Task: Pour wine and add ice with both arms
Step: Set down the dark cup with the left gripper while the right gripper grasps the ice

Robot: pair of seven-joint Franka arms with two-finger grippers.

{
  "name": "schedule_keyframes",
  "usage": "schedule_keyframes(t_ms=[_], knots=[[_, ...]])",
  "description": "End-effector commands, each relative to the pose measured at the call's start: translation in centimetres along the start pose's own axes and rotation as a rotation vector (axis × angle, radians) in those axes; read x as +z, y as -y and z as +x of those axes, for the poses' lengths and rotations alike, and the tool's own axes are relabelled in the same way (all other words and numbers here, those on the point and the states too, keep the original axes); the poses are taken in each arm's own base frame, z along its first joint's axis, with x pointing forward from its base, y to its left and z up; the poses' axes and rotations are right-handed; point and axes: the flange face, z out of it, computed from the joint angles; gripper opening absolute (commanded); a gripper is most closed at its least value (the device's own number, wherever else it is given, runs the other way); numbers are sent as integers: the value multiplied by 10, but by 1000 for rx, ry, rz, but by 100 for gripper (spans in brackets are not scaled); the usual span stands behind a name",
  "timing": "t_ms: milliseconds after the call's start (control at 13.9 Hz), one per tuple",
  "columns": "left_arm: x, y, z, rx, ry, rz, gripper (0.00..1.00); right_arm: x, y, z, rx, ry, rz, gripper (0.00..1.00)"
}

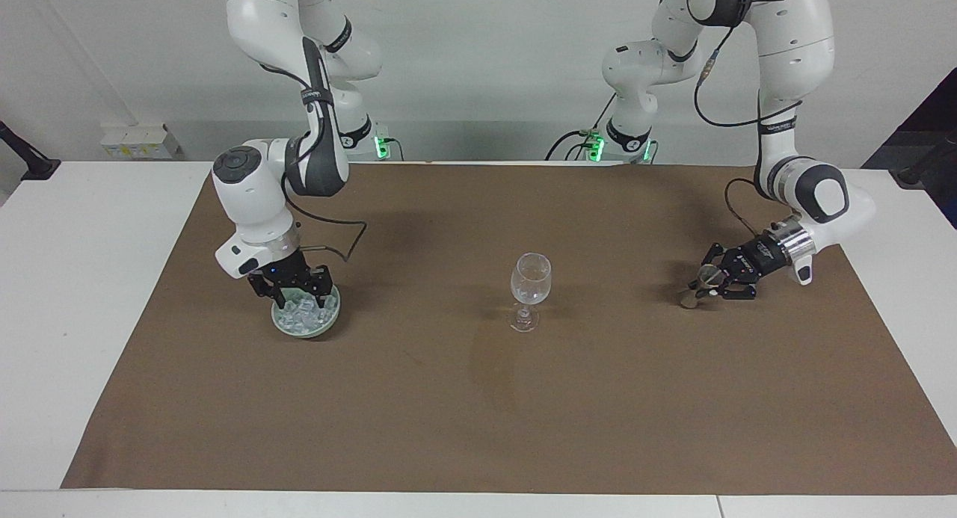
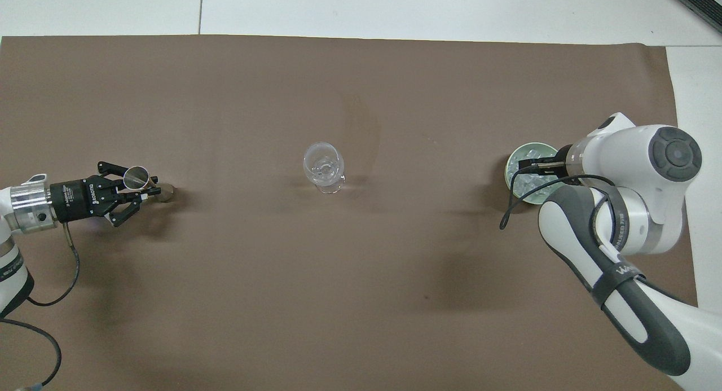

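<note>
A clear wine glass (image 1: 531,279) (image 2: 323,166) stands upright at the middle of the brown mat; I cannot make out any wine. At the right arm's end sits a pale green bowl (image 1: 330,318) (image 2: 510,164) holding ice (image 1: 302,316) (image 2: 527,183). My right gripper (image 1: 299,297) (image 2: 535,165) points down into the bowl, its fingers apart among the cubes. At the left arm's end my left gripper (image 1: 703,287) (image 2: 148,188) is shut on a small metal jigger (image 1: 687,302) (image 2: 137,176), held low and tilted, its lower end at the mat.
The brown mat (image 1: 478,413) covers most of the white table (image 1: 82,279). A white box (image 1: 138,140) stands on the table near the robots at the right arm's end. A cable hangs from each wrist.
</note>
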Motion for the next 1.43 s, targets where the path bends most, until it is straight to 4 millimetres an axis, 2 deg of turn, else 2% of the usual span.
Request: schedule_keyframes(t_ms=[0,143,215,287,359,430,502,574,646,861,1148,1220,1363], knots=[[4,3,6,0,20,-4,0,6,-3,-1,-20,-12,-7,76],[5,3,7,-1,15,-6,0,6,-3,-1,-20,-12,-7,70],[5,3,6,2,15,-7,10,6,-3,-1,-20,-12,-7,59],[4,3,7,3,15,-8,24,6,-2,-2,-21,-11,-7,47],[4,3,7,3,13,-9,42,6,-6,-1,-24,-12,-10,27],[5,3,7,4,13,-8,52,6,-7,-1,-29,-12,-14,16],[4,2,6,6,12,-7,58,6,-7,-1,-32,-12,-17,10],[3,1,6,9,8,-8,76,5,-6,-1,-33,-12,-18,2],[5,-1,7,14,-1,5,100,4,-6,0,-33,-14,-18,0],[-7,-13,0,84,-63,58,100,-1,-5,5,-24,-26,-17,0],[-37,-36,-29,247,-240,132,100,-38,-5,16,-25,-37,-16,0],[-46,-42,-39,288,-288,146,100,-51,-5,19,-25,-35,-16,0],[-56,-52,-73,389,-380,181,100,-73,-2,23,-22,-31,-9,0]])
